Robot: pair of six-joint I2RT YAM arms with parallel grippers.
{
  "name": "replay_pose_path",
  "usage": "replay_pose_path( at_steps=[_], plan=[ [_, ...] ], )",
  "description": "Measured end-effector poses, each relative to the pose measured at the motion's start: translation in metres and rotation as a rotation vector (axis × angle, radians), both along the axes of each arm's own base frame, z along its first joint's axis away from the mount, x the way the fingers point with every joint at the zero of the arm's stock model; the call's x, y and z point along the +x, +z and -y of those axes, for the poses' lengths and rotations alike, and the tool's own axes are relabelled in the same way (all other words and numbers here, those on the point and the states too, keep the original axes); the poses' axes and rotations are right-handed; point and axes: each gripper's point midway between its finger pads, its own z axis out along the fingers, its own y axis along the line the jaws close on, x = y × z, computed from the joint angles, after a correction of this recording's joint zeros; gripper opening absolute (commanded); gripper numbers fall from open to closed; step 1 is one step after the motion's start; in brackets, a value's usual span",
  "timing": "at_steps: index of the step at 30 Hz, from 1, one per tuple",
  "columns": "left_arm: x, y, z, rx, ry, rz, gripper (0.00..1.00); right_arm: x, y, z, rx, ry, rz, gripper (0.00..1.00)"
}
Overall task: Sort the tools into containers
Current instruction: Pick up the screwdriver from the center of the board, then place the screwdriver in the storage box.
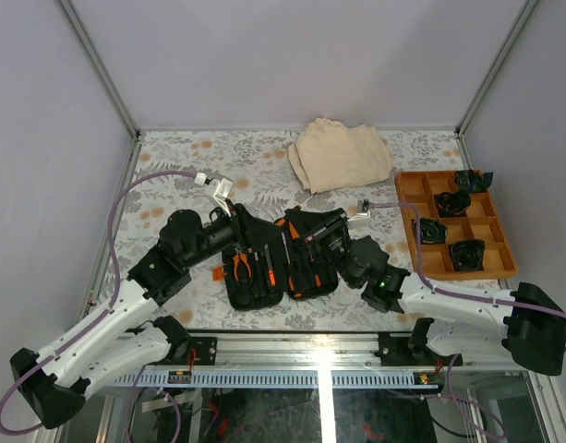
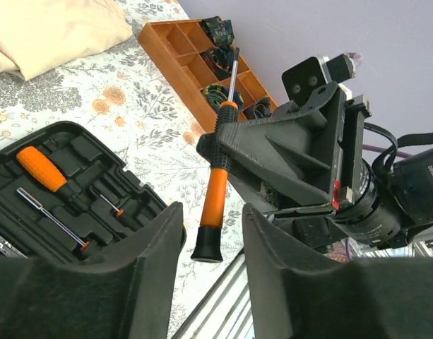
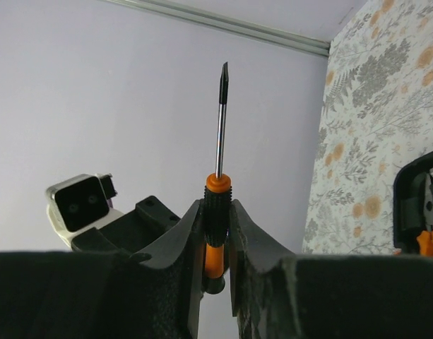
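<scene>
Right claw (image 3: 216,236) is clamped on the screwdriver (image 3: 217,185) by its handle, tip up, in the air beside the open tool case (image 2: 142,196). Left claw (image 2: 212,220) sits spread around the handle's butt end, not gripping. Looks like a handoff to me. The next move would be the left one drawing clear of the handle.

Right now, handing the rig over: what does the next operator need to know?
Left pincer: open, straddling the screwdriver at its butt end, apparently not touching it.
Right pincer: shut on the screwdriver's black grip.
Tool case: open between the arms; pliers and an orange-handled driver sit in slots.
Left to do: seat the held screwdriver in a free slot.
</scene>
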Motion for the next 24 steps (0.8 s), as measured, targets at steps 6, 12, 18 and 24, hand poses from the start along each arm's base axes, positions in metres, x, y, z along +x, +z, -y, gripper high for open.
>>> replay_pose_path(
  at_steps=[6,12,18,24],
  plan=[
    [0.003,-0.003,-0.001,0.022,0.016,-0.03,0.62,-0.003,-0.006,0.011,-0.099,-0.019,0.049,0.03],
    [0.004,-0.007,-0.011,0.053,0.065,-0.051,0.67,-0.008,0.002,0.037,-0.259,-0.059,0.125,0.01],
    [0.008,-0.019,-0.021,0.128,0.117,-0.096,0.67,-0.008,-0.005,0.061,-0.57,-0.091,0.184,0.0],
    [0.02,-0.045,-0.031,0.218,0.173,-0.177,0.68,-0.006,-0.027,0.083,-0.854,-0.1,0.181,0.0]
  ],
)
